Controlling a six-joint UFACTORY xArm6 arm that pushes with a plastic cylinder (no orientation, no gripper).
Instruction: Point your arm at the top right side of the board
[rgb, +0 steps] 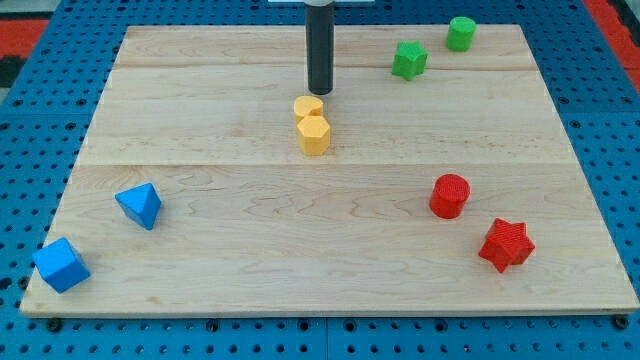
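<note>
My tip is the lower end of a dark rod that comes down from the view's top centre. It stands just above two yellow blocks: a yellow round block right below the tip and a yellow hexagonal block touching it from below. The wooden board fills most of the view. At the board's top right are a green star block and a green cylinder, well to the right of the tip.
A red cylinder and a red star block sit at the lower right. Two blue angular blocks sit at the lower left, one above and right of the other. A blue pegboard surrounds the board.
</note>
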